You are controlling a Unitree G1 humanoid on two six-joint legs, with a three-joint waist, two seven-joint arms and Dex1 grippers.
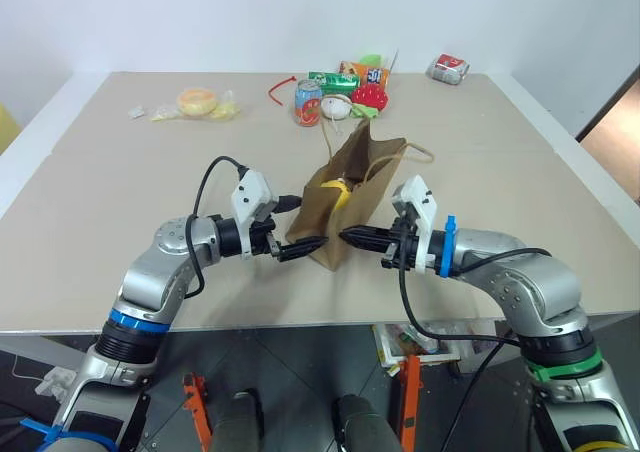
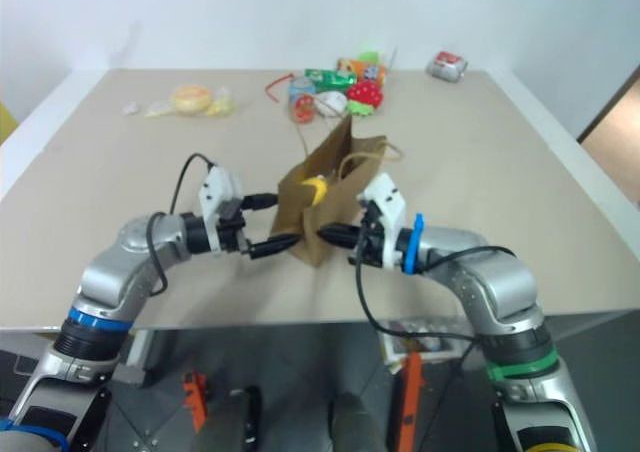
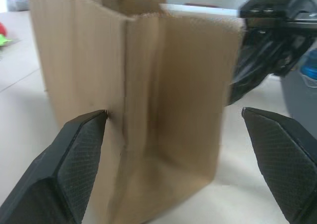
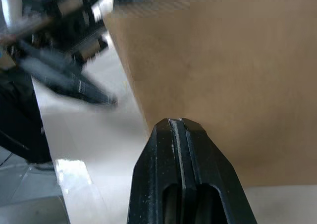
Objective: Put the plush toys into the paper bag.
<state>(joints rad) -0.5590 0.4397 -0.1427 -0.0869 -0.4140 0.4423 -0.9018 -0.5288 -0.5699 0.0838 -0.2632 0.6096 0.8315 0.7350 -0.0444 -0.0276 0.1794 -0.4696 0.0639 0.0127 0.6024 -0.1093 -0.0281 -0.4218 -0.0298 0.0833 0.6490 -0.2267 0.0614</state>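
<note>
A tan table (image 1: 120, 222) seen from the robot's head, with both arms reaching in toward a brown paper bag (image 1: 345, 207) near the middle.

At far left on the table lies a clear packet with a yellow-orange round thing (image 1: 197, 101) inside. Nearer, the left gripper (image 1: 300, 248) points right at the bag's near left corner, its two black fingers spread wide with the bag's narrow end between them. The left wrist view shows what the head views cannot: the bag's creased narrow end stands upright between those fingers, one fingertip (image 3: 81, 149) right at the paper's edge, the other well clear.

The bag stands open-topped, tilted a little, one loop handle (image 1: 415, 150) hanging off its right side. Inside its mouth sits the yellow toy (image 1: 338, 189); only its yellow top is visible. The monkey cannot be made out anywhere.

Behind the bag is a cluster: a red cord (image 1: 280, 87), a drink can (image 1: 308, 103) in red and blue, a green box (image 1: 332, 81), a white round toy (image 1: 336, 106), a red strawberry toy (image 1: 369, 96) and an orange-and-blue carton (image 1: 366, 73). Their print is too small to read.

To the right of the bag, the right gripper (image 1: 352, 237) points left at its near right side, fingers pressed together and empty. The right wrist view shows these closed tips just short of the brown paper wall.

At far right back lies a small silver and red packet (image 1: 447, 68).
</note>
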